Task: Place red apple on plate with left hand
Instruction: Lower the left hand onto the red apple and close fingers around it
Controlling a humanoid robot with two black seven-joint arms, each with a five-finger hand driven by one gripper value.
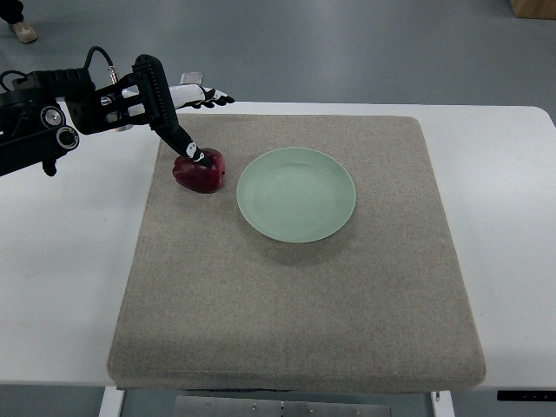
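A dark red apple [200, 171] lies on the grey felt mat [295, 287], just left of the pale green plate [296, 194] and apart from it. The plate sits on the mat and holds nothing. My left hand [174, 113], black, comes in from the left edge and hovers over the mat's far left corner. Its fingers are spread. One long finger [178, 135] reaches down and its tip touches the top of the apple. The other fingertips [213, 101] point right, above the mat's far edge. The hand does not enclose the apple.
The mat lies on a white table [61, 261]. A person's shoe [22, 33] shows on the floor at the far left, and a cardboard box corner [532, 7] at the far right.
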